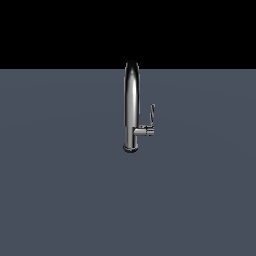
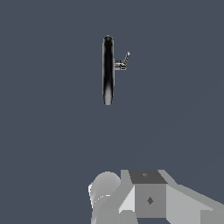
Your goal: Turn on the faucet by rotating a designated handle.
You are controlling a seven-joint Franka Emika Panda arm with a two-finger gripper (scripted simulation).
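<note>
One faucet (image 1: 131,107) with handle (image 1: 152,116) stands well apart from the tool, whose state is unclear

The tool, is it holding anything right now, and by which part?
Nothing is held. The tool is far from the faucet and its handle.

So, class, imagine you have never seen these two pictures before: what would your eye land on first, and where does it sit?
First comes the tall, shiny chrome faucet with the arched top, standing alone at the middle of the flat grey-blue floor below a black background. Next is the thin chrome lever handle, pointing upward from the short side stub on the exterior view's right. In the wrist view, pale grey blocky parts of the arm fill the foreground, well away from the faucet.
</note>
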